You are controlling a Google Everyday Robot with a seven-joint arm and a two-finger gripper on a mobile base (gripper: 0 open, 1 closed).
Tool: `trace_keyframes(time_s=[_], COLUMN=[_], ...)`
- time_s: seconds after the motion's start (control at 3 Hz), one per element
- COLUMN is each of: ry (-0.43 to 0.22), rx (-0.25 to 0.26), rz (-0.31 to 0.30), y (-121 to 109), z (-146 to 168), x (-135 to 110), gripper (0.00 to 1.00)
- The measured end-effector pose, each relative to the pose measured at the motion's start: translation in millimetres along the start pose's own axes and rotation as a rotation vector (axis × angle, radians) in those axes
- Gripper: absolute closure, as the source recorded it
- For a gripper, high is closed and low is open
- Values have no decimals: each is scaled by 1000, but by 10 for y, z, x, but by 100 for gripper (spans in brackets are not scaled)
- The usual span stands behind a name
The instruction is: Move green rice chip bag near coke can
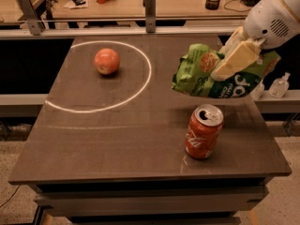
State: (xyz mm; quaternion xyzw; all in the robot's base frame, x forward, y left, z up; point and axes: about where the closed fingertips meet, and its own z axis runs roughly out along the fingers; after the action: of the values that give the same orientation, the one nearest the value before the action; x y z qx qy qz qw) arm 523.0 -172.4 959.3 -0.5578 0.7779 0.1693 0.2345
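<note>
The green rice chip bag (206,78) is crinkled and glossy, with an orange-red round picture. It hangs in the air at the right side of the table, just above and behind the coke can. My gripper (234,62) is shut on the green rice chip bag, its cream fingers (236,60) pressed across the bag's middle. The arm's white wrist reaches in from the upper right. The coke can (203,131) is red with a silver top and stands upright near the table's front right. The bag's lower edge is a little above the can's top.
A red-orange apple (107,61) sits inside a white chalk circle (140,88) on the dark table (117,144) at the back left. A metal rail and posts run along the table's far edge. A small clear bottle (280,85) stands off the table at right.
</note>
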Motion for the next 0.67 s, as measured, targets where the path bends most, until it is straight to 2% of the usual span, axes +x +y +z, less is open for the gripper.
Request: trace_keyframes(time_s=[0.67], ry=[36], rx=[-53], rz=[23], y=[213], z=[292], x=[180], gripper=[100])
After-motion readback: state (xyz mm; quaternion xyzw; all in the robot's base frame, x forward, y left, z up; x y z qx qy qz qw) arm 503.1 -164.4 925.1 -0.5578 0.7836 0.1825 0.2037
